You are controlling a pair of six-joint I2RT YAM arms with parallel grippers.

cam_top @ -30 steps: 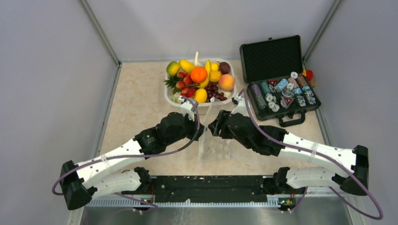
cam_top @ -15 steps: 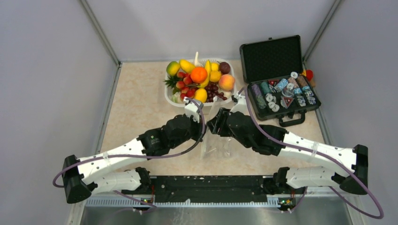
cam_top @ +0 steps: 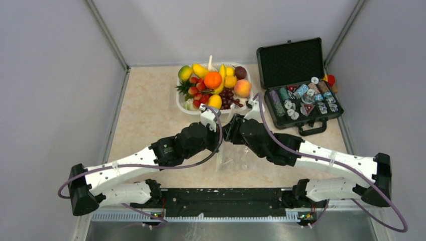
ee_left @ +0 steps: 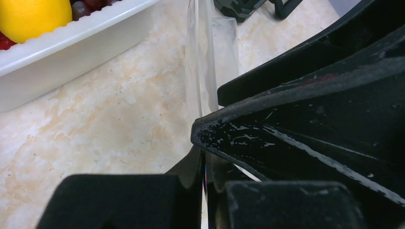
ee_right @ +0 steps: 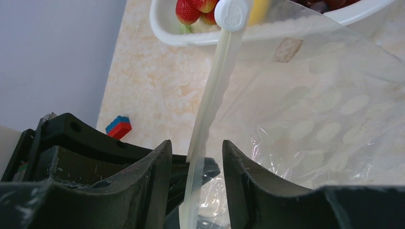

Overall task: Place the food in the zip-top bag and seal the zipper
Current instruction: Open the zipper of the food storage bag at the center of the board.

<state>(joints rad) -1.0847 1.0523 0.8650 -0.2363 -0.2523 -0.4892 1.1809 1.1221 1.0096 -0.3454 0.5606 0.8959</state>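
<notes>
Both arms reach forward and inward from their outer bases, forearms well above the table (cam_top: 150, 120), wrists meeting nose to nose at centre. Left gripper (ee_left: 206, 183): fingers drawn almost together, and the clear edge of the zip-top bag (ee_right: 325, 119) runs down into the slit between them, so it looks pinched there. Right gripper (ee_right: 196, 145): fingers parted, straddling the whitish zipper (ee_right: 215, 90) without clamping it. The strip rises from between these fingers, away from the wrist, to a white slider (ee_right: 231, 13) at its far end. The bag stands on edge, its dotted film spreading to the right of the right gripper and back toward the bases. The food (cam_top: 213, 80) lies heaped in the white tub (cam_top: 180, 95) just beyond both grippers, with strawberries (ee_right: 187, 10) near the slider. An open black case (cam_top: 294, 63) of chips (cam_top: 306, 100) sits beyond the right gripper, to its right. A small red-and-blue block (ee_right: 118, 127) lies on the table left of the right gripper.
</notes>
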